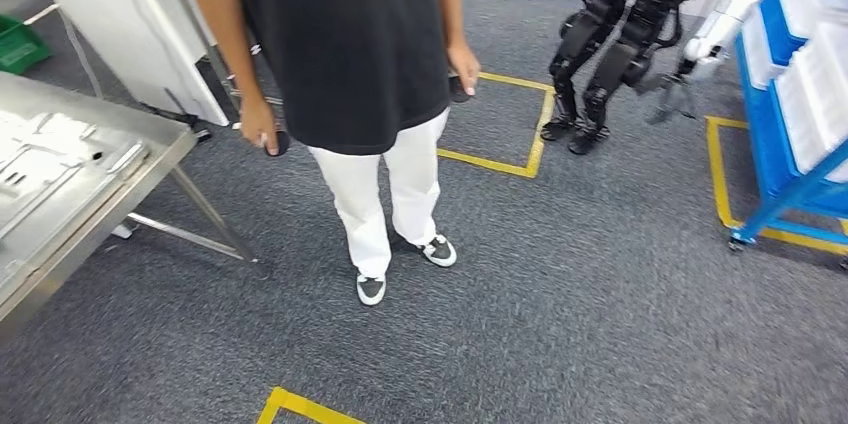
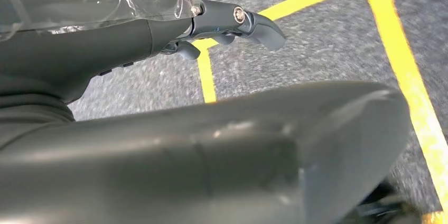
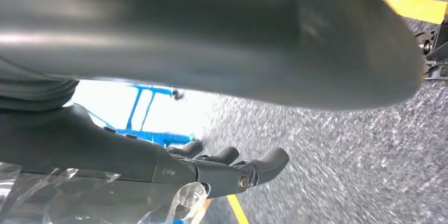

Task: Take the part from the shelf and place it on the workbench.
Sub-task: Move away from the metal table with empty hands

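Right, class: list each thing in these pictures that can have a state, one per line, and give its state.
left hand: hanging over the carpet, fingers apart, holding nothing.
right hand: hanging over the carpet, fingers apart, holding nothing.
workbench: metal, pale flat parts lying on it.
blue shelf: on wheels, standing on the carpet, white parts stacked in it.
person: standing between workbench and shelf, a dark object in each hand.
other robot: standing upright by the shelf.
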{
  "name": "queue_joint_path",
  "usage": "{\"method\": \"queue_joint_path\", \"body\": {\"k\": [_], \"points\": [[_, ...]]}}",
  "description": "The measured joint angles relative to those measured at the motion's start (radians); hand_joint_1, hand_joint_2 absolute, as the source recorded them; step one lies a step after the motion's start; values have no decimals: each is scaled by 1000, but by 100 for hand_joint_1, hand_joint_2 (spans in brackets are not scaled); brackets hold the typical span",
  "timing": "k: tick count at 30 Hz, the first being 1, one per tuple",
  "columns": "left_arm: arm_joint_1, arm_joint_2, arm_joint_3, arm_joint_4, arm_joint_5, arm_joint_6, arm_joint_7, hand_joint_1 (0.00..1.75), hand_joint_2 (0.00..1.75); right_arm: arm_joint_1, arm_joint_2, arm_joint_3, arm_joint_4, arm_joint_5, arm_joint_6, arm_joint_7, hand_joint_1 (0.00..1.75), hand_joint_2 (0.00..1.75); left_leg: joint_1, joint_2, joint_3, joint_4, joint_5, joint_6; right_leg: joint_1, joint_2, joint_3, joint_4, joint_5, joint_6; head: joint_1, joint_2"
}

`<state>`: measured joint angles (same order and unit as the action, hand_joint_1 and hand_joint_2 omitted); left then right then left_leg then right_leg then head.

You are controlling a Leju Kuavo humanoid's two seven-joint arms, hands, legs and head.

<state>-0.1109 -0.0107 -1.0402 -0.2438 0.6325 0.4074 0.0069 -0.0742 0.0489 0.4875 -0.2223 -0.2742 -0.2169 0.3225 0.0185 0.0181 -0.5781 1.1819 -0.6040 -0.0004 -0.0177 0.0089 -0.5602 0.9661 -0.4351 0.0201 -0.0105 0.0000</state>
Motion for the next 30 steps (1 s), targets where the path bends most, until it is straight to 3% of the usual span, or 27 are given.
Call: {"method": "queue_joint_path", "body": {"k": [1,2,3,5,7,8,10,11,13,15,17,18,19,21,22,23,25,26,28,30], "points": [[2,0,-1,0,0,0,0,0,0,0,0,0,0,0,0,-1,0,0,-1,-6,-30,60,-19,3,4,15,-3,0,2,-2,-1,0],[4,0,-2,0,1,0,0,0,0,1,0,0,0,0,0,-1,0,0,-3,-9,-44,84,-17,8,9,29,-4,0,3,-3,-1,0],[5,-1,-2,0,1,0,0,0,0,1,0,0,0,0,0,-2,0,0,-6,-12,-37,62,5,15,11,45,-5,0,5,-4,-2,0],[5,0,-3,0,1,0,-1,0,0,2,0,0,0,0,0,-3,0,0,-14,-43,23,-77,81,31,13,73,-4,0,9,-2,-2,0],[4,0,-3,0,1,1,-3,0,0,1,0,0,0,0,0,-5,0,0,-19,-84,71,-193,129,42,16,95,-6,1,12,5,-2,0],[3,0,-4,0,1,1,-3,0,0,1,0,0,0,0,0,-6,0,0,-22,-94,78,-214,135,45,15,105,-9,1,15,10,-2,0],[1,-2,-4,0,1,1,-5,0,0,3,-1,0,2,0,0,-8,0,0,-25,-75,78,-221,141,52,12,124,-16,-1,21,22,-1,0],[0,-2,-4,0,2,2,-6,0,0,4,-1,0,3,0,-1,-8,0,0,-26,-64,78,-225,146,58,11,118,-21,5,18,26,-1,0],[-1,-2,-4,0,3,3,-8,0,0,4,-2,0,5,0,-3,-9,0,0,-26,-35,76,-234,156,70,13,70,-52,69,-27,32,1,0],[2,-2,-4,0,4,4,-9,0,0,2,-2,0,5,-1,-3,-9,0,0,-32,-3,72,-235,157,75,15,17,-112,207,-105,37,2,0],[6,-2,-4,0,6,4,-10,0,0,2,-2,0,5,-1,-3,-9,0,0,-36,30,68,-235,157,76,15,4,-146,300,-141,40,2,0],[7,-2,-4,0,6,4,-11,0,0,3,-2,0,5,-1,-3,-9,0,0,-37,45,68,-234,157,76,15,1,-132,288,-131,39,2,0],[6,-2,-4,0,6,4,-11,0,0,4,-2,0,5,-1,-3,-8,0,0,-37,58,68,-234,157,76,15,-7,-96,234,-105,37,2,0],[4,-2,-4,0,8,5,-13,0,0,3,-3,0,6,-1,-3,-8,0,0,-40,82,71,-233,156,74,21,-51,1,77,-50,28,2,0],[3,-2,-4,0,9,6,-14,0,0,2,-4,0,6,-1,-3,-9,0,0,-42,91,73,-233,155,72,24,-70,33,21,-34,22,2,0],[2,-2,-4,0,10,7,-15,0,0,1,-4,0,6,-2,-3,-10,0,0,-43,100,74,-232,155,68,27,-81,48,-8,-28,16,2,0],[0,-3,-4,0,12,8,-16,0,0,3,-4,0,6,-3,-4,-13,0,0,-44,117,77,-232,155,60,29,-66,45,-17,-23,6,2,0],[-2,-4,-5,0,12,9,-16,0,0,4,-5,0,6,-5,-5,-15,0,0,-43,111,77,-228,151,54,26,-56,45,-21,-19,1,2,0],[-4,-4,-5,0,13,10,-17,0,0,2,-5,0,6,-7,-6,-18,0,0,-37,58,58,-174,113,40,18,-34,43,-27,-8,-9,1,0],[0,-4,-5,0,14,11,-18,0,0,-1,-5,0,6,-8,-7,-19,0,0,-26,1,0,-42,40,27,13,-10,36,-28,-1,-14,-1,0]]}}
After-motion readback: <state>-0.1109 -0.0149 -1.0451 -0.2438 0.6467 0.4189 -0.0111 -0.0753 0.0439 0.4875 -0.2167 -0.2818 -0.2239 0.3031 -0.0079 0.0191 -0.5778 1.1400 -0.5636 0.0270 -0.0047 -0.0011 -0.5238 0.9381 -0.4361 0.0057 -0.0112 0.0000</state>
